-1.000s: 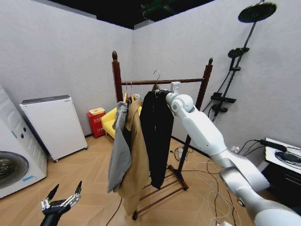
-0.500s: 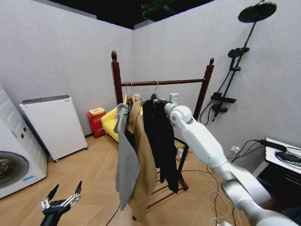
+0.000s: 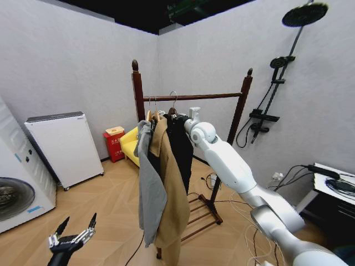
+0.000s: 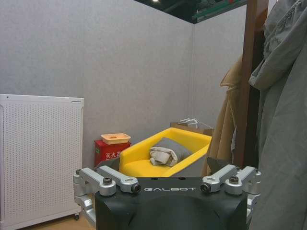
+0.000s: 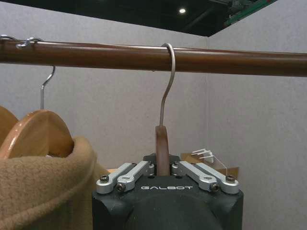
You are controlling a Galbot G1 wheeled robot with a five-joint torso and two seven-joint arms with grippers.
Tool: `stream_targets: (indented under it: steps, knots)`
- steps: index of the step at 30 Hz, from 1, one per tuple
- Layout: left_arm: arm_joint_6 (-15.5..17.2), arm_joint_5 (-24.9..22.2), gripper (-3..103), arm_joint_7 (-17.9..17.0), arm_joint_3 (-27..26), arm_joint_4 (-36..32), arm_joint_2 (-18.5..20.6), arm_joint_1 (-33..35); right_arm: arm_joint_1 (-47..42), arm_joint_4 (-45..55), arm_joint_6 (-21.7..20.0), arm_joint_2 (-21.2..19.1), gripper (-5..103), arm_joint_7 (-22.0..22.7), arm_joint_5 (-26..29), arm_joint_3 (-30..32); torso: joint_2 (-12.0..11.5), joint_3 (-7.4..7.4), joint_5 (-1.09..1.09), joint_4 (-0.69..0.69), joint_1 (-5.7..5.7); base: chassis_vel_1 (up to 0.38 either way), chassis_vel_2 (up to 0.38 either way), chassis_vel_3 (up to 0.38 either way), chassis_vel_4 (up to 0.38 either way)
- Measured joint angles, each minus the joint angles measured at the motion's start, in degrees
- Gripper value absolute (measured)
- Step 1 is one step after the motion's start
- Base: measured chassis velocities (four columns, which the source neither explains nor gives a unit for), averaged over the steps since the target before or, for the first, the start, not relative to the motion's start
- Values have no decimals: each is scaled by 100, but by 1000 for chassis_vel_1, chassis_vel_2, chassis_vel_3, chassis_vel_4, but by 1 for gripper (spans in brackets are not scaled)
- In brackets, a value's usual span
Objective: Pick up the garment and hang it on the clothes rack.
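Right arm stretches up, its right gripper (image 5: 163, 168) clamped on the black jacket's (image 3: 180, 145) wooden hanger (image 5: 162, 148), hook over the clothes rack (image 3: 191, 97) bar. Left gripper (image 3: 71, 233) hangs low, fingers spread.

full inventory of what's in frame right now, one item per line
garment: 1, black, on a wooden hanger, hook over the bar
clothes rack: 1, dark reddish-brown, centre of the room
tan coat: 1, tan, on the rack beside the black one
grey garment: 1, grey, outermost on the rack's left end
white unit: 1, white, against the left wall
red box: 1, red, on the floor by the wall
yellow armchair: 1, yellow, behind the rack, cloth inside
washing machine: 1, white, far left
shower set: 1, black, right wall
cables: several, floor at right
left gripper: 1, low at left, open, idle
right gripper: 1, at the bar, shut on the hanger
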Motion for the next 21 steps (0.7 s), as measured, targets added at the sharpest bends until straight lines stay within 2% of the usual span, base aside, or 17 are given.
stream_targets:
  steps: [2, 4, 5, 7, 8, 10, 13, 15, 16, 17, 19, 20, 21]
  knots:
    - [0, 0, 100, 0, 0, 0, 0, 0, -31, 24, -27, -39, 7, -11, -17, 30, 0, 0, 0, 0, 0, 0, 0, 0, 0]
    - [0, 0, 100, 0, 0, 0, 0, 0, -78, 58, -43, -111, 15, -46, -37, 59, 0, 0, 0, -1, -1, 0, 0, 0, 0]
    - [0, 0, 100, 0, 0, 0, 0, 0, -78, 58, -43, -111, 15, -46, -37, 59, 0, 0, 0, -1, -1, 0, 0, 0, 0]
    - [0, 0, 100, 0, 0, 0, 0, 0, -72, 69, -14, -129, 25, -40, -37, 63, 0, 0, 0, 1, 0, 0, 0, 0, 0]
    - [0, 0, 100, 0, 0, 0, 0, 0, -72, 69, -14, -129, 25, -40, -37, 63, 0, 0, 0, 1, 0, 0, 0, 0, 0]
    - [0, 0, 100, 0, 0, 0, 0, 0, -31, 78, 12, -173, 36, -85, -26, 85, 0, 0, 0, 2, 0, 0, 0, 0, 0]
    - [0, 0, 100, 0, 0, 0, 0, 0, -17, 118, 39, -228, 41, -137, -17, 94, 0, 0, -1, 1, 0, 0, 0, 0, 0]
    - [0, 0, 100, 0, 0, 0, 0, 0, -116, 393, 41, -407, 52, -110, 111, 171, 0, 0, -2, 3, 0, 0, 0, 0, 0]
    - [0, 0, 100, 0, 0, 0, 0, 0, -116, 393, 41, -407, 52, -110, 111, 171, 0, 0, -2, 3, 0, 0, 0, 0, 0]
    - [0, 0, 100, 0, 0, 0, 0, 0, -278, 637, 56, -560, 63, -54, 168, 236, 0, 1, -1, 3, 0, 0, 0, 0, 0]
    - [0, 0, 100, 0, 0, 0, 0, 0, -477, 909, 117, -707, 63, -13, 189, 346, 0, 1, -1, 2, 1, 0, 0, 0, 0]
    - [0, 0, 100, 0, 0, 0, 0, 0, -758, 1298, 197, -896, 74, 55, 222, 506, -1, 1, 1, 1, 1, 0, 0, 0, 0]
    - [0, 0, 100, 0, 0, 0, 0, 0, -758, 1298, 197, -896, 74, 55, 222, 506, -1, 1, 1, 1, 1, 0, 0, 0, 0]
